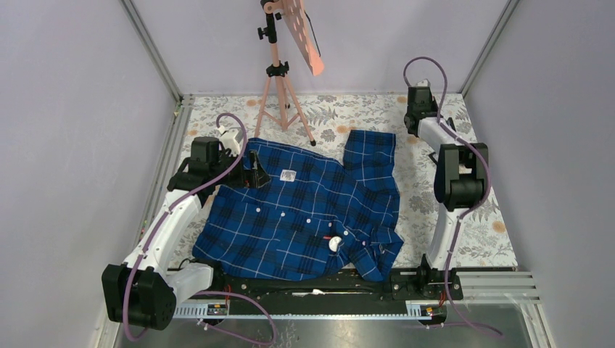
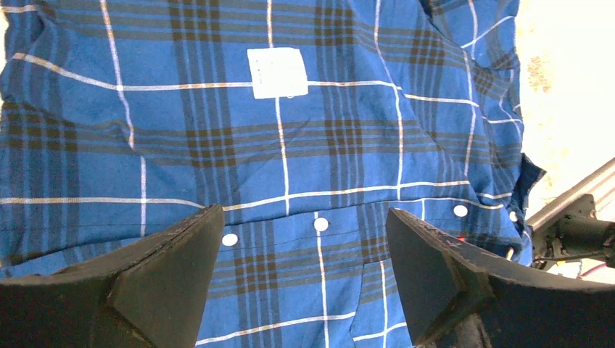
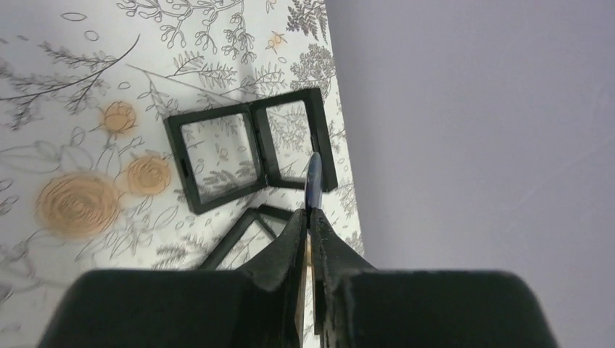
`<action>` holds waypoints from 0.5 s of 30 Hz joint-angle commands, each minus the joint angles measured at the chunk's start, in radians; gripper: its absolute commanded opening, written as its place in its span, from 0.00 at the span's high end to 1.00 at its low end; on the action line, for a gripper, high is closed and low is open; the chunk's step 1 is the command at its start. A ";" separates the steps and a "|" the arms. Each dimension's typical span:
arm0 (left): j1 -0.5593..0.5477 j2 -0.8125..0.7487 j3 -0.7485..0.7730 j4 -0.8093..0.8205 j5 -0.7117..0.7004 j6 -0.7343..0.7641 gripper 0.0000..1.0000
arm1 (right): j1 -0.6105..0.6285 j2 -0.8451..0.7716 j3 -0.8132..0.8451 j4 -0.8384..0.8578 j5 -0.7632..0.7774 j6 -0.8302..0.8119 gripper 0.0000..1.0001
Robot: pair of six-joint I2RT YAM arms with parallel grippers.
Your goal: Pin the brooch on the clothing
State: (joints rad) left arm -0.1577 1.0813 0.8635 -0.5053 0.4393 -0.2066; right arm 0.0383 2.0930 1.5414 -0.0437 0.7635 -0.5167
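Blue plaid shirt (image 1: 304, 217) spread flat.
My left gripper (image 2: 304, 212) hovers wide open over it; my right gripper (image 3: 310, 214) pinches a thin blue piece (image 3: 313, 177) above black frames (image 3: 257, 145).

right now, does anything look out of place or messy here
The shirt lies rumpled, bunched at its near right corner, not flat. At the far right, a black frame case lies open on the table; above it the right claw pinches a thin blue piece.

floral table (image 1: 419, 197) with shirt (image 1: 304, 214), seemingly frames (image 3: 259, 145)
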 commanded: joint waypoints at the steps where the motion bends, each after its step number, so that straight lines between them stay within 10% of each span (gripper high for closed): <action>1: 0.004 -0.038 0.010 0.068 0.087 -0.008 0.12 | 0.024 -0.182 -0.072 -0.128 -0.113 0.247 1.00; 15: -0.117 -0.212 -0.110 0.235 0.149 -0.289 0.12 | 0.127 -0.702 -0.430 -0.374 -1.021 0.683 1.00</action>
State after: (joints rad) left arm -0.2131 0.9165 0.8082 -0.3759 0.5522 -0.3935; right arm 0.1356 1.4963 1.1648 -0.3393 0.1200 0.0250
